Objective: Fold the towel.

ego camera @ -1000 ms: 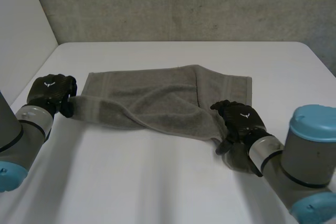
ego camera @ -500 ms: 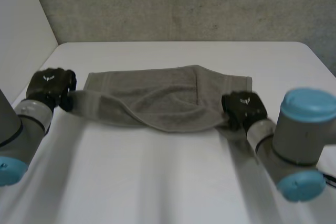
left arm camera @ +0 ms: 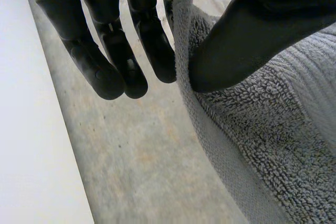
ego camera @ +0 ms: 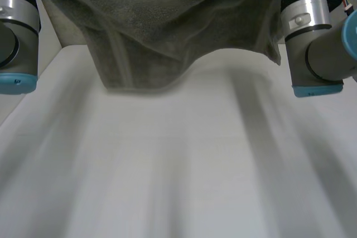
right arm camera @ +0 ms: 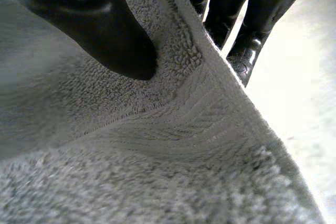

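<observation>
Up above the white bench [ego camera: 167,182], hoisting the grey towel [ego camera: 162,26] high between both arms. Hangs broad and slack in the head view, dipping lowest nearer the left arm [ego camera: 17,32], arching up through the middle, then dropping to a loose corner beside the right arm [ego camera: 315,43]. Clear of the bench along that whole lower edge, as far as can be seen.

Over to the left hand [left arm camera: 247,40] in its own wrist view: pinching the towel's edge, with the thumb pressed down onto the terry and one finger tucked behind the hem. Keeps the other fingers [left arm camera: 105,66] straight, side by side, off the cloth.

And at the right hand [right arm camera: 100,24], same story: clamping the towel's edge, with the thumb planted on the looped pile just beside the flat woven band and the fingers [right arm camera: 247,24] backing it from the far side of the hem.
</observation>
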### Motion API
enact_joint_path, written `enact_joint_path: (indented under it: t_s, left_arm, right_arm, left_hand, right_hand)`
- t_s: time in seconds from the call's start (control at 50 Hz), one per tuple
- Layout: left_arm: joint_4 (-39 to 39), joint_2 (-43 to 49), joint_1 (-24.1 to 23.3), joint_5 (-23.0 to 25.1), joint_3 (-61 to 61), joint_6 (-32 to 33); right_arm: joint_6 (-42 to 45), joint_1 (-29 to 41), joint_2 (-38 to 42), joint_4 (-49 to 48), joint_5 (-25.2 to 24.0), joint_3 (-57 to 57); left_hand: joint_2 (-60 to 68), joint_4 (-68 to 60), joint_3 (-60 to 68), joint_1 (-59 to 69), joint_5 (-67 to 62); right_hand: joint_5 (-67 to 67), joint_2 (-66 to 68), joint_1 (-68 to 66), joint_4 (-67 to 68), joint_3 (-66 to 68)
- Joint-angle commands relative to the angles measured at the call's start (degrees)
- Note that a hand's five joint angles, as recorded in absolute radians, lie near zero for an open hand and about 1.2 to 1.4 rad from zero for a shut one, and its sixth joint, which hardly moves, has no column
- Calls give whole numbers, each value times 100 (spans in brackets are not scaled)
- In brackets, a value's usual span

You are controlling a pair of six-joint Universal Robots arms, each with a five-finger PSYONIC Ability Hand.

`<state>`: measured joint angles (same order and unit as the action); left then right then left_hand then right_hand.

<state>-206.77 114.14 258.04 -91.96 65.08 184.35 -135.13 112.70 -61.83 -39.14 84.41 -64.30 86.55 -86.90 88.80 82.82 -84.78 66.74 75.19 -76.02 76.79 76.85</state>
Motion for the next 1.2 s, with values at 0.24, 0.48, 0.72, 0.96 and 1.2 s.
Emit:
enact_joint_path:
  t_s: [0.24, 0.48, 0.72, 0.96, 1.2]
  left_arm:
    - [620, -1233, 387, 959, 3544, 118]
    - [866, -3170, 915, 1277, 4170, 101]
    - [849, -3548, 1073, 1277, 4285, 101]
    - [805, -2458, 1082, 1224, 4074, 145]
    - [813, -2106, 1082, 1215, 4074, 163]
  right_arm:
    - [197, -608, -1206, 3659, -592, -2595]
    - [224, -846, -2817, 4098, -662, -2930]
    - [855, -1224, -2845, 5241, -1374, -2596]
    - [1120, -1233, -1595, 5338, -1260, -2596]
    - [1076, -1461, -1419, 5338, -1269, -2878]
  left_hand:
    - [-655, 690, -880, -282, 1478]
    - [-655, 690, -880, -282, 1478]
    - [-655, 690, -880, -282, 1478]
    - [-655, 690, -880, -282, 1478]
    - [-655, 690, -880, -282, 1478]
  right_hand:
    - [326, 481, -398, 321, 315]
    - [326, 481, -398, 321, 315]
    - [326, 481, -398, 321, 315]
    - [231, 386, -303, 226, 220]
    - [-1510, -1355, 1438, -1515, -1521]
